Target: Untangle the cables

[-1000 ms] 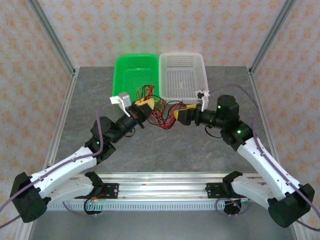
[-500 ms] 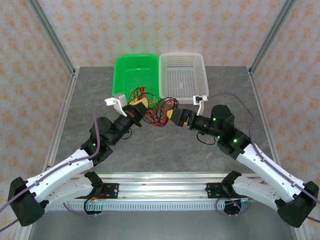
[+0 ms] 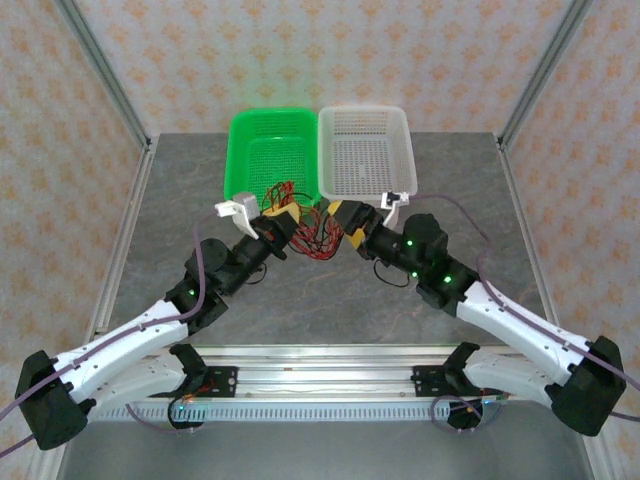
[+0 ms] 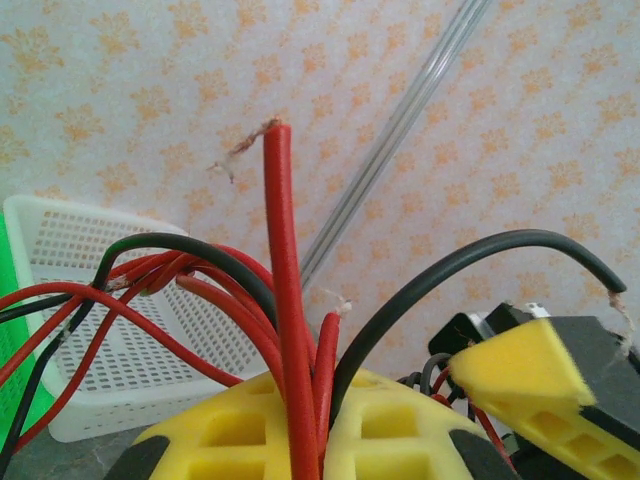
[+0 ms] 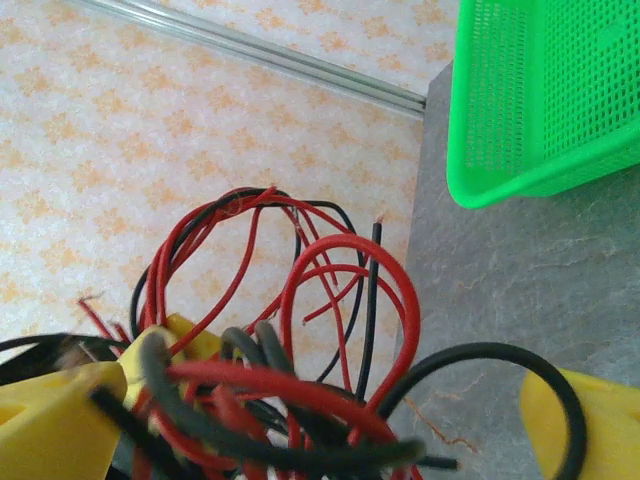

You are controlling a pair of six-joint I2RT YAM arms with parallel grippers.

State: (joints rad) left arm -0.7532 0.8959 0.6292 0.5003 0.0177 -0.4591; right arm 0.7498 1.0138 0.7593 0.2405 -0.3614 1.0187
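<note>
From above, my left gripper and my right gripper meet just in front of the green basket, near the corner it shares with the white basket. The cables, a red and black knot, hang between the two grippers, just off the green basket's near rim.

On my left wrist camera, the left gripper is pinched almost closed on the cables. Red and black strands rise from the narrow slit between its yellow fingers.

On my right wrist camera, the right gripper stands wide open. The cables are bunched loose in the gap between its fingers, not clamped. Their loops are below and left of the green basket, apart from it.
</note>
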